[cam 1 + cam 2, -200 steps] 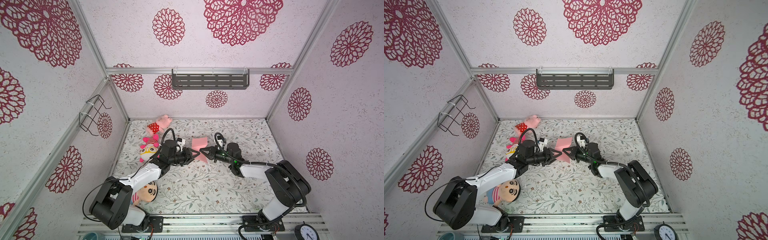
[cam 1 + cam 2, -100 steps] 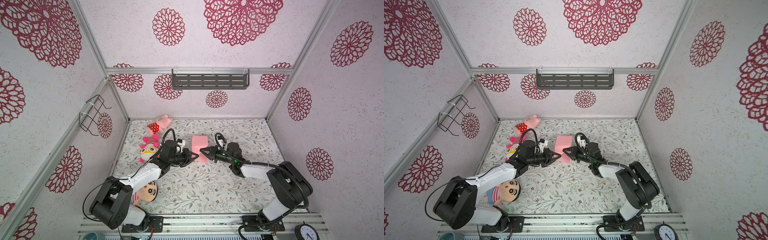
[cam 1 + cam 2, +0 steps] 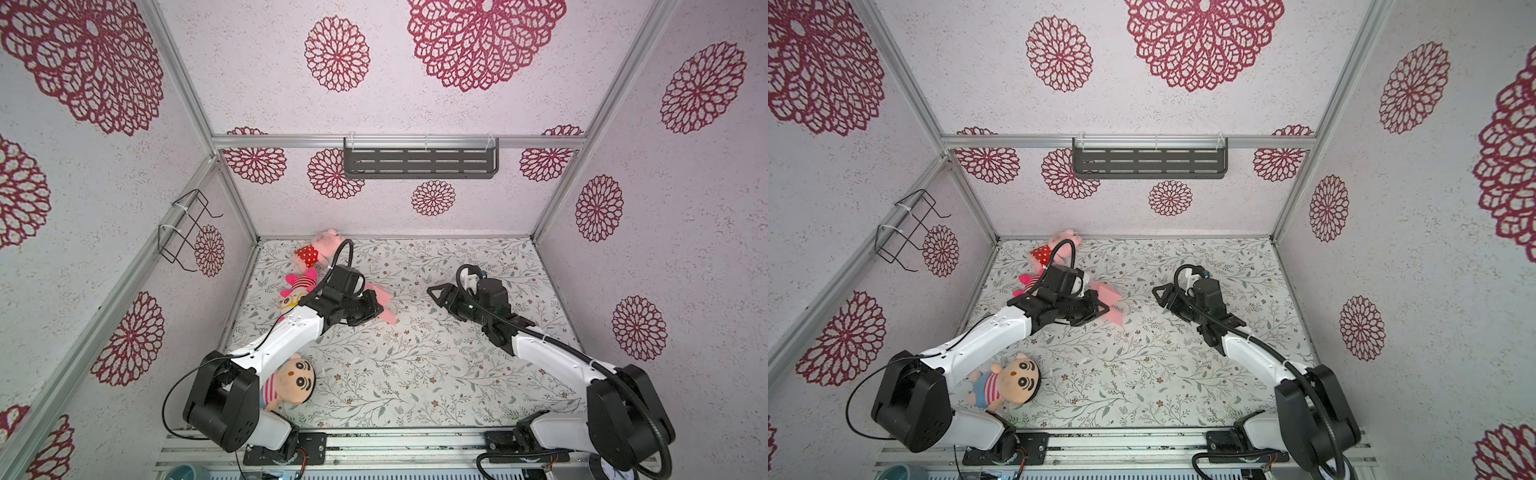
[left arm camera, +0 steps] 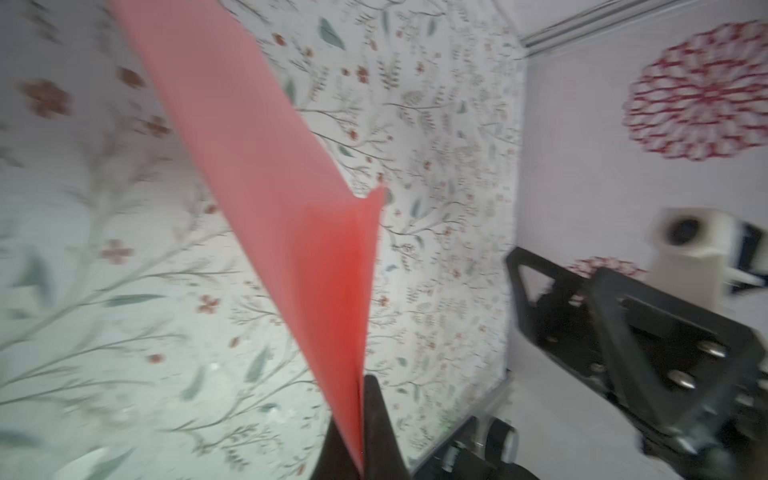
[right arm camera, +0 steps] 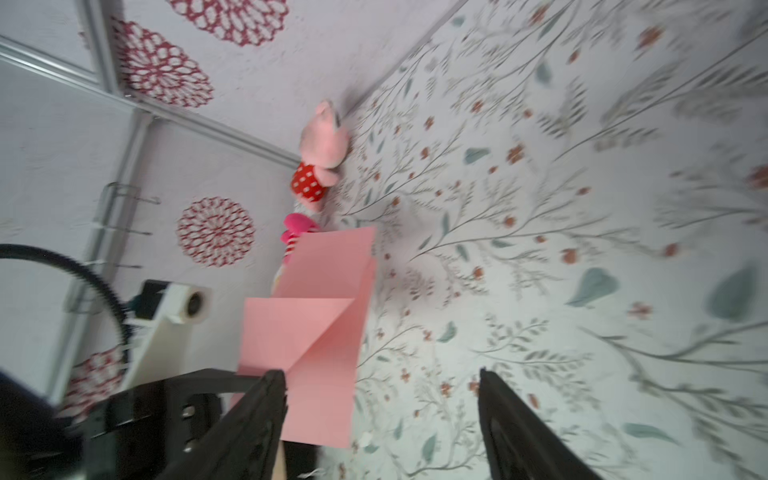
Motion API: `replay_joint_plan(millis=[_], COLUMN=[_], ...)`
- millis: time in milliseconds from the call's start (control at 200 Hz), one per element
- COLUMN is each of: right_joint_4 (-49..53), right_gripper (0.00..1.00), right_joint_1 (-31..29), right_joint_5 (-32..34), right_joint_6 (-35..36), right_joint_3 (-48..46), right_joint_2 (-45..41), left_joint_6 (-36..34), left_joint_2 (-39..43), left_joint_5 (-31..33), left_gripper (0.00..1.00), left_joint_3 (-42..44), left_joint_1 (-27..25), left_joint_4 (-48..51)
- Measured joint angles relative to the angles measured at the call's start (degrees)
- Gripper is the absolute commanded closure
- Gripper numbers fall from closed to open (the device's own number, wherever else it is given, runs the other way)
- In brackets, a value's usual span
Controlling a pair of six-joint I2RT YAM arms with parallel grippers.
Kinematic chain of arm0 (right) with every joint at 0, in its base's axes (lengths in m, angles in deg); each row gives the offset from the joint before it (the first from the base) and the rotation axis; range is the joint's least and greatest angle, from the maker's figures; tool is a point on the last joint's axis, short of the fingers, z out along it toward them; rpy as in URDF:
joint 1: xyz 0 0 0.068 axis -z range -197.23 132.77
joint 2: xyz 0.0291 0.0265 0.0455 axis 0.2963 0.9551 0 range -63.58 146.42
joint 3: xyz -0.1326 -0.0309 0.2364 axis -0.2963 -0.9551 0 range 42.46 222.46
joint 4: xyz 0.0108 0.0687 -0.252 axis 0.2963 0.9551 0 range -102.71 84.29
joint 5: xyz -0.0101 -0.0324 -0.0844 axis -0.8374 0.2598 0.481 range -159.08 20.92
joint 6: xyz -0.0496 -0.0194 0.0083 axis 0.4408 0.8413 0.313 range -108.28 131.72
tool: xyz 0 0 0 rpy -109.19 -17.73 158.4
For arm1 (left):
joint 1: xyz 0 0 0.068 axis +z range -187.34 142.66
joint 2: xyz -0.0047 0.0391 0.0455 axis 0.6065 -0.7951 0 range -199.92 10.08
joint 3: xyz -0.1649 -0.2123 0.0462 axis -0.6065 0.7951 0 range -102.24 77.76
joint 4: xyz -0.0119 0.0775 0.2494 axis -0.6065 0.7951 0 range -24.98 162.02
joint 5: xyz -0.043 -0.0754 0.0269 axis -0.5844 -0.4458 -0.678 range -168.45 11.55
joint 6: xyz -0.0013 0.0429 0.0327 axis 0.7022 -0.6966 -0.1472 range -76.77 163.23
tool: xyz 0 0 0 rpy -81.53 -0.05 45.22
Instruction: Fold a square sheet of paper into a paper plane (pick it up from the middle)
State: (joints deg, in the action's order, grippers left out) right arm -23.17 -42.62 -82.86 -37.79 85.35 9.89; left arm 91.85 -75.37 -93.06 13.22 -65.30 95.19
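The square sheet of paper (image 3: pixel 387 316) (image 3: pixel 1115 316) is light pink and partly folded, with a diagonal crease showing in the right wrist view (image 5: pixel 320 332). It stands on edge off the floral floor. My left gripper (image 3: pixel 376 309) (image 3: pixel 1104 308) (image 4: pixel 360 436) is shut on its lower edge, and the sheet (image 4: pixel 270 187) rises from the jaws. My right gripper (image 3: pixel 435 296) (image 3: pixel 1158 293) (image 5: pixel 380 374) is open and holds nothing. It sits apart from the paper, to its right. No paper plane is in view.
A pink pig plush in a red dotted dress (image 3: pixel 320 249) and a pink-and-yellow plush (image 3: pixel 299 286) lie at the back left, behind my left arm. A boy doll (image 3: pixel 291 380) lies under the left arm near the front. Walls enclose the floor on three sides.
My right gripper opened, let go of the paper and drew back to the right. My left gripper closed on the sheet and carried it slightly left.
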Motion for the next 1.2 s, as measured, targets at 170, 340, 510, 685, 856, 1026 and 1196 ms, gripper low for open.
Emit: replay_joint_plan(millis=[170, 340, 510, 685, 856, 1026, 1196], right_joint_4=[10.8, 16.4, 17.0, 16.8, 16.8, 16.8, 14.9], right_gripper=[0.21, 0.21, 0.21, 0.22, 0.23, 0.24, 0.3], right_joint_1=[0.1, 0.2, 0.4, 0.5, 0.7, 0.8, 0.7], right_joint_5=[12.8, 21.2, 25.1, 27.5, 27.7, 26.8, 22.0], right_joint_6=[5.5, 6.4, 6.4, 5.8, 4.8, 4.0, 3.8], right_joint_3=[1.6, 1.5, 0.2, -2.3, -3.8, -4.1, -3.4], right_joint_2=[-3.5, -4.5, -7.7, -10.8, -11.4, -10.9, -6.0], left_joint_6=[-8.1, -12.9, -16.6, -18.9, -19.5, -19.2, -17.9], left_joint_2=[-6.1, -14.6, -25.6, -36.3, -40.2, -38.2, -29.1], left_joint_5=[19.1, 32.9, 41.1, 39.8, 31.9, 23.8, 14.6], left_gripper=[1.0, 1.0, 0.99, 0.89, 0.63, 0.44, 0.29], left_joint_3=[-13.3, -23.6, -30.9, -32.9, -33.2, -31.8, -24.2], left_joint_1=[-0.5, -2.9, -7.6, -11.3, -12.8, -12.3, -8.8], left_joint_4=[19.7, 34.1, 42.3, 43.0, 40.1, 35.3, 28.9])
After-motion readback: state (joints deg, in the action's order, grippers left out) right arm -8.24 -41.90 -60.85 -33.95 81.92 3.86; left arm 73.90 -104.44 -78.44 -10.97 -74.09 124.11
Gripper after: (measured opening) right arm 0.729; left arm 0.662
